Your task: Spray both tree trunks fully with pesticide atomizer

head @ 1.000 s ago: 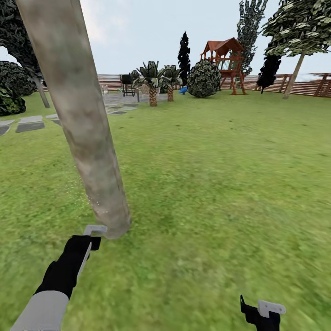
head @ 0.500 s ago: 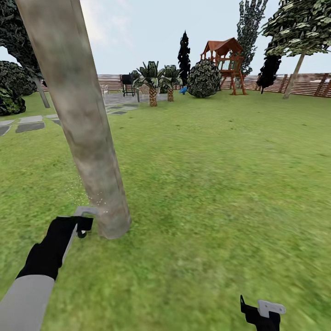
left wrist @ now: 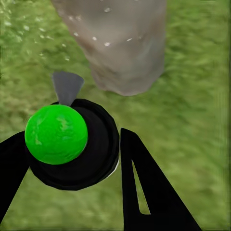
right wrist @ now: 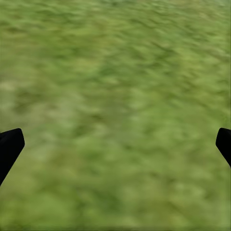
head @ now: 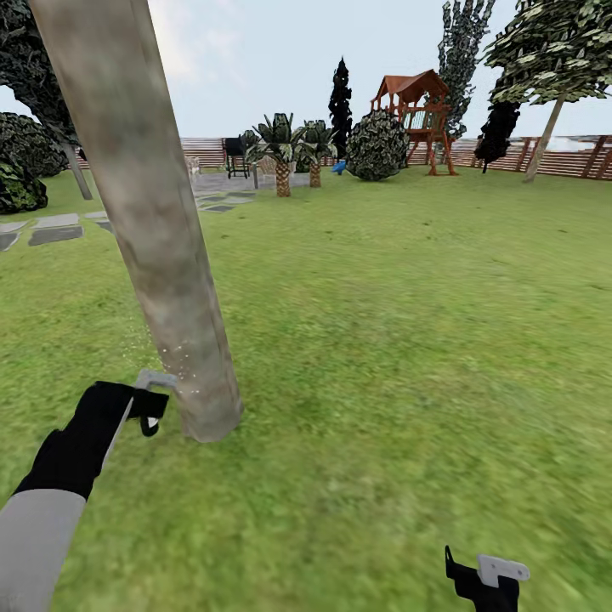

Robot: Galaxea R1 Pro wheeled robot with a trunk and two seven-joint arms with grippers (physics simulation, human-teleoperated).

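Close in front of me at the left rises a thick grey-tan tree trunk point(head: 161, 255), its lower part dotted with fine pale specks. My left gripper point(head: 140, 406) is low beside the trunk's base, shut on the pesticide atomizer point(head: 155, 382). In the left wrist view the atomizer point(left wrist: 65, 142) has a black round body and a bright green ball on top. Its grey nozzle points at the speckled trunk point(left wrist: 120, 43) a short way off. My right gripper point(head: 486, 580) hangs low at the right, and its fingertips stand wide apart over bare grass point(right wrist: 115, 96). A second tree point(head: 544, 127) with a leaning pale trunk stands far right by the fence.
Green lawn point(head: 408, 323) stretches ahead to a brown slat fence point(head: 561, 157). Grey stepping stones point(head: 55, 228) lie at the left. Short palms point(head: 283, 153), a round bush point(head: 377, 146), a black grill point(head: 235, 153) and a red play tower point(head: 416, 115) stand far back.
My left arm has carried the atomizer leftward and upward beside the lower trunk. More pale specks show on the lower trunk. The right arm has not moved.
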